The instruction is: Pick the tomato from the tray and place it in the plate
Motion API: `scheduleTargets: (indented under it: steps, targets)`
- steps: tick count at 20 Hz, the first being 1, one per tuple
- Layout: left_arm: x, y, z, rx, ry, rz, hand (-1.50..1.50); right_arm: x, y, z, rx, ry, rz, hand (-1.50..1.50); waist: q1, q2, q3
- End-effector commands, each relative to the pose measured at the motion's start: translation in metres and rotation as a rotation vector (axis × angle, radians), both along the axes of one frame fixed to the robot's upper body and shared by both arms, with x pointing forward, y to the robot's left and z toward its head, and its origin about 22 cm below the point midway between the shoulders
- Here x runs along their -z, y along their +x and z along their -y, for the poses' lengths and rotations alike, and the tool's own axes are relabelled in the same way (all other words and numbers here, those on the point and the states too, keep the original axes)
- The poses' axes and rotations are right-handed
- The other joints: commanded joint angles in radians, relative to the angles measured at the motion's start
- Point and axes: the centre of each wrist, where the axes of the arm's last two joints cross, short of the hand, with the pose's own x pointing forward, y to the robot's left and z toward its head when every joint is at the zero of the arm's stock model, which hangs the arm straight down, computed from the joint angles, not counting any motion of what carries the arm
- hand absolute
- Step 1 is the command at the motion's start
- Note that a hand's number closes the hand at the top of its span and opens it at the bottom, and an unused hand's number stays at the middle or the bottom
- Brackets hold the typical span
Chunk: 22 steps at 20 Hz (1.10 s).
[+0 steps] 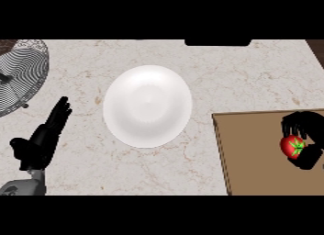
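One right hand (312, 137) curls round tomato (293, 146) over tray (259, 156) — plate (148, 105), wire rack (12, 78) apart.

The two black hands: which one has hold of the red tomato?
The right hand, over the brown tray, curls round the red tomato. The left hand rests open, fingers straight, beside the white plate.

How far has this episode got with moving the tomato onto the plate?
Early stage. Done: the right hand has reached the tray and its fingers curl round the tomato, which is over the tray's right part. In hand: the grasp; whether the tomato is lifted cannot be told. Left: carrying it across to the white plate, which holds nothing, and releasing. The left hand rests open at the lower left.
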Motion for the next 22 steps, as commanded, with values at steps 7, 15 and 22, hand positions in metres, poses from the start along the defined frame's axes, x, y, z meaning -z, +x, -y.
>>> scheduleTargets:
  steps: [7,15,22]
  targets:
    - [0.001,-0.012,-0.013,-0.040,-0.002,-0.010,0.00,0.006,-0.037,-0.056,0.115,0.031,0.300,1.50,-0.010,0.003,0.025]
    - [0.025,-0.020,-0.009,-0.009,0.003,0.008,0.00,-0.070,-0.063,-0.074,0.048,0.086,0.468,1.50,-0.004,0.010,0.025]
    - [-0.002,0.002,0.001,-0.001,-0.006,0.015,0.00,-0.122,-0.076,-0.095,0.042,0.139,0.699,1.50,0.001,0.010,0.025]
